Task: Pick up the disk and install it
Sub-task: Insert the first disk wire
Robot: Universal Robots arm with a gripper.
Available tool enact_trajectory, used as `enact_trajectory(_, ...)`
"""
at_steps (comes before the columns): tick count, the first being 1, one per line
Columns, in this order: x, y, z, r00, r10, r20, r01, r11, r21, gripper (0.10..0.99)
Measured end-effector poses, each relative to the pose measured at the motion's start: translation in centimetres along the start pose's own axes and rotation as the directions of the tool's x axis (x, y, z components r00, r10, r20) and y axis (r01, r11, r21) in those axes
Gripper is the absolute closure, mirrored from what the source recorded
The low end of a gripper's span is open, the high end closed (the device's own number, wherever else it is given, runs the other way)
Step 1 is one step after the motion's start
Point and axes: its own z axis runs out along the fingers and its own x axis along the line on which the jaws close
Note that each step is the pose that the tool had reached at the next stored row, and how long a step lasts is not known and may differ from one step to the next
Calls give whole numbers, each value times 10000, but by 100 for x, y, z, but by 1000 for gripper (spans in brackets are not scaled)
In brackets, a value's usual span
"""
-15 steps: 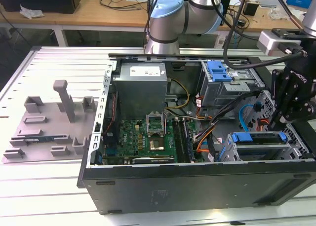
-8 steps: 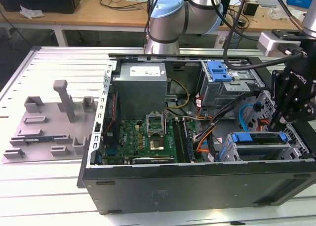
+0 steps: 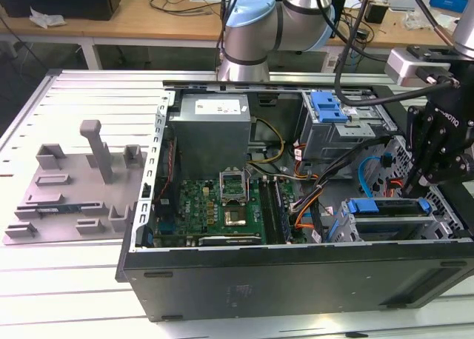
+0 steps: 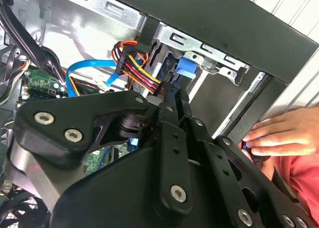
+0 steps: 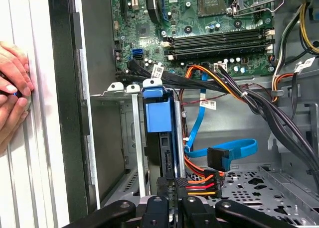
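The disk (image 3: 389,208) is being carried in the drive cage (image 3: 341,232) of the open computer case (image 3: 296,283), toward the exterior view's right. Its blue bracket (image 5: 158,116) is being shown end-on in the first wrist view. The pincer (image 5: 172,204) is being held close over the disk, near the orange and blue cables (image 5: 219,158). It is nearly closed; whether it is gripping anything cannot be told. A person's hands are being held beside the case. The case is being borne by the slotted tabletop (image 3: 74,280).

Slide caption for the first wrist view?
Disk seated in the drive bay, gripper at its end, hands beside the case.
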Motion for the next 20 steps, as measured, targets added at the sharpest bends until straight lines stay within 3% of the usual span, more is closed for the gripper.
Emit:
enact_trajectory(5, 0, 1, 1, 10000, -44, 9, 44, 10000, 60, 918)
enact_trajectory(7, 2, 22, 1, 10000, -53, 32, 52, 9998, 213, 918)
enact_trajectory(9, 6, 68, 0, 10000, -49, 45, 47, 9996, 276, 918)
enact_trajectory(20, -17, 67, -3, 10000, -61, 45, 59, 9996, 280, 918)
